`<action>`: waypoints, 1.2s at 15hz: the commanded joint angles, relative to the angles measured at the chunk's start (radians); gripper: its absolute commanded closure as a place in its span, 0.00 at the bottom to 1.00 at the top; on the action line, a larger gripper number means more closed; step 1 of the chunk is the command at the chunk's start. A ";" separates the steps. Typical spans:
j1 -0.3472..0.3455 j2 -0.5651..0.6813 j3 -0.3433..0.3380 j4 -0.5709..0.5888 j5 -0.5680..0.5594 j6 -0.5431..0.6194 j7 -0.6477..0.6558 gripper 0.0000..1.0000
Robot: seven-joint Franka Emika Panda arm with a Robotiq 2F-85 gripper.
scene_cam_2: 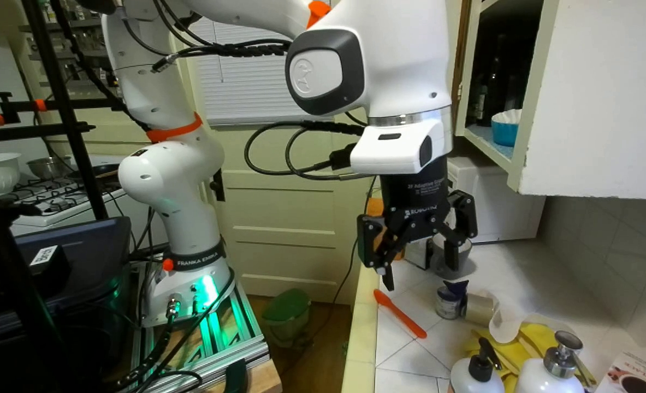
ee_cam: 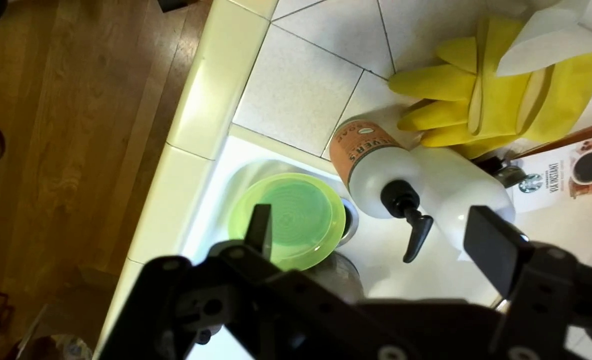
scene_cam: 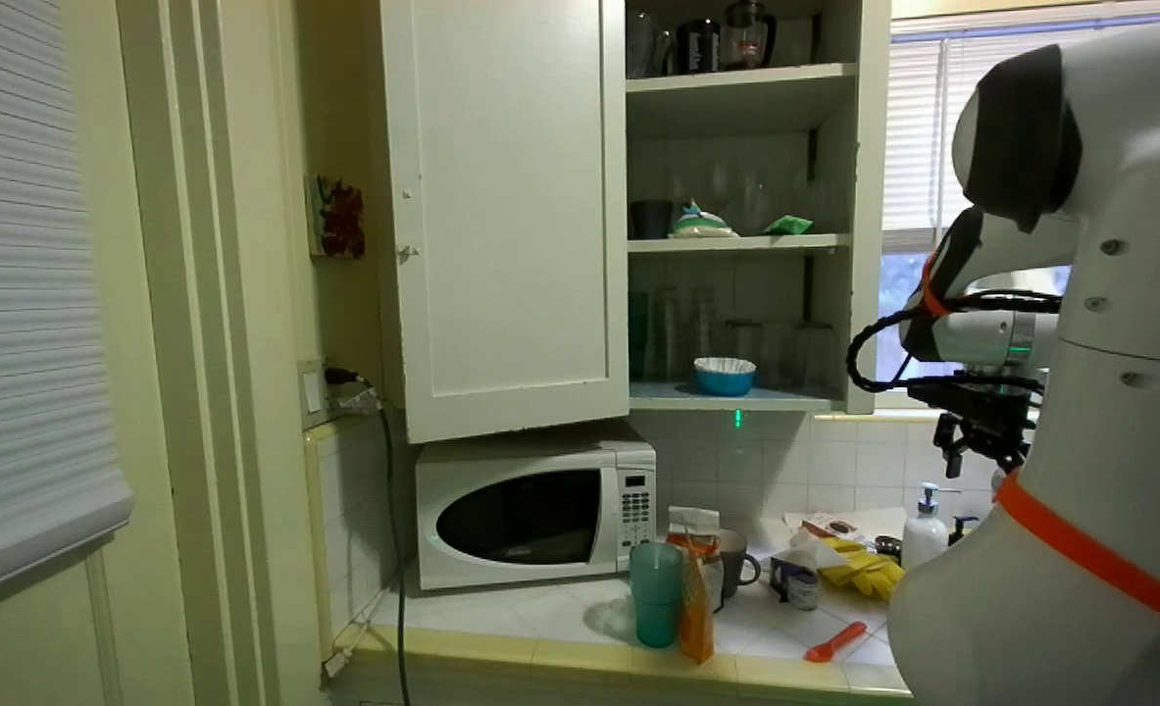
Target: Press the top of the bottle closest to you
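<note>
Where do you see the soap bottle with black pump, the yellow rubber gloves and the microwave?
Soap bottle (ee_cam: 376, 173): wrist view, on its white shoulder.
Yellow rubber gloves (ee_cam: 501, 107): wrist view, upper right.
Microwave (scene_cam: 526, 518): in an exterior view, dark door window.

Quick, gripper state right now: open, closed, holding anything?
Gripper: open, holding nothing.

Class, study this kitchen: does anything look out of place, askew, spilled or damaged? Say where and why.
The cabinet door stands open, baring the shelves, when it would usually be shut. An orange utensil lies loose near the counter edge, and yellow gloves sprawl beside the black-pump bottle. No spill or breakage shows.
</note>
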 commanded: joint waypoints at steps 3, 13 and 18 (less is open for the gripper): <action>0.015 0.128 -0.030 0.103 0.064 -0.011 0.000 0.36; 0.012 0.264 -0.060 0.191 0.233 0.007 -0.059 1.00; 0.004 0.307 -0.065 0.220 0.299 0.027 -0.111 1.00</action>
